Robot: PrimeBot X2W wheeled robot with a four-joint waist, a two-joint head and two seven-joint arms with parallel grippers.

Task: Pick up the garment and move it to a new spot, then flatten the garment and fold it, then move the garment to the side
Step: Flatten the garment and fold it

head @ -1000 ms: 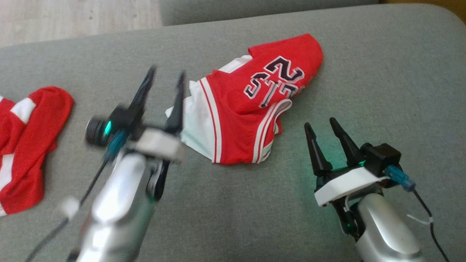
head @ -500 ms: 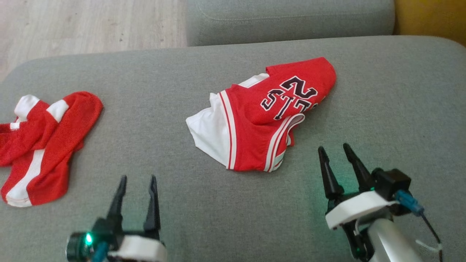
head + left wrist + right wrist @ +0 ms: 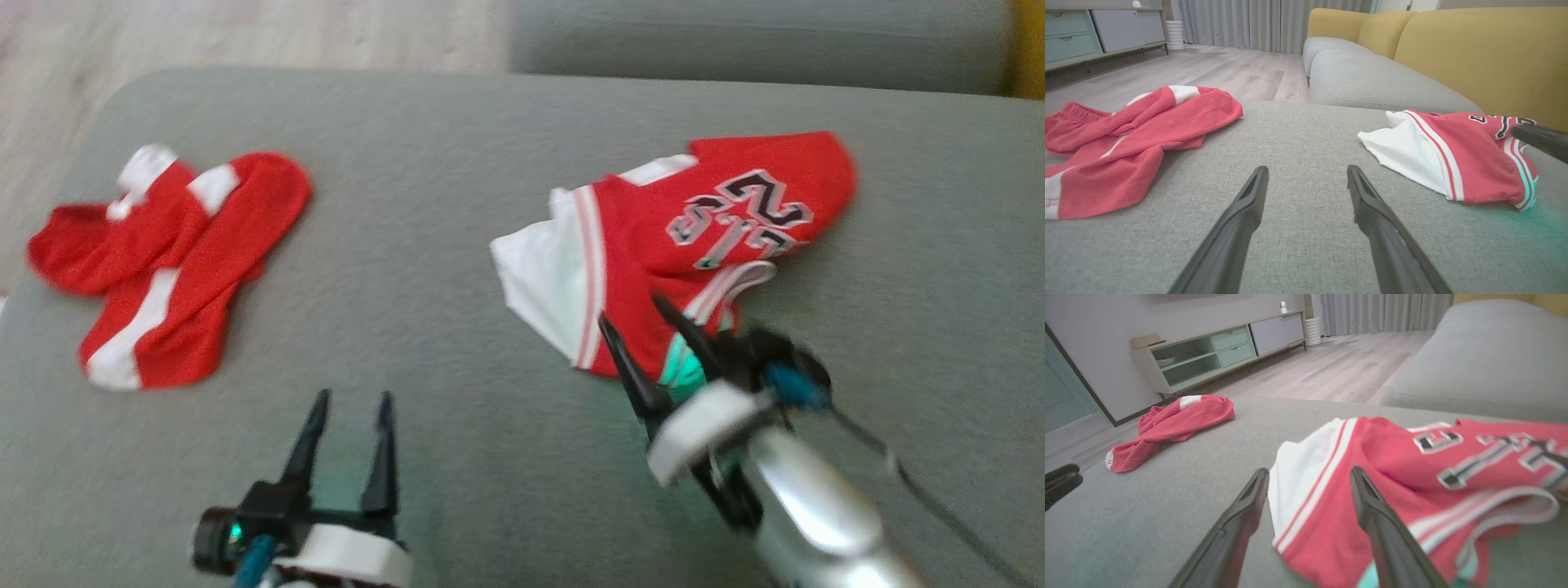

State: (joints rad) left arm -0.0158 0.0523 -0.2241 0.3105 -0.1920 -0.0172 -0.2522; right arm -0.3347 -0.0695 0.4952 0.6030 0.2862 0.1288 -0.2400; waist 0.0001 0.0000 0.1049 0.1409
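A red and white jersey [image 3: 637, 245] with dark numerals lies folded and bunched on the grey cushion [image 3: 424, 212], right of centre. My right gripper [image 3: 630, 310] is open, its fingers reaching over the jersey's near edge. The right wrist view shows the jersey [image 3: 1392, 465] under and beyond the open right gripper [image 3: 1309, 471]. My left gripper [image 3: 353, 398] is open and empty, low over bare cushion at the lower left. From the left wrist, the jersey [image 3: 1453, 163] lies to the right of the left gripper [image 3: 1307, 169]. A crumpled red garment [image 3: 180, 253] with white stripes lies at the far left.
The cushion's rounded left edge drops to a wooden floor [image 3: 245, 33]. A second grey seat [image 3: 1363, 77] and yellow backrests [image 3: 1474, 53] stand behind. The red garment [image 3: 1147, 130] is left of the left gripper. A low cabinet [image 3: 1216, 355] stands across the room.
The camera has shifted. My left arm drew back from beside the jersey to the near edge. My right gripper moved forward and left onto the jersey's near edge. Both garments stayed put.
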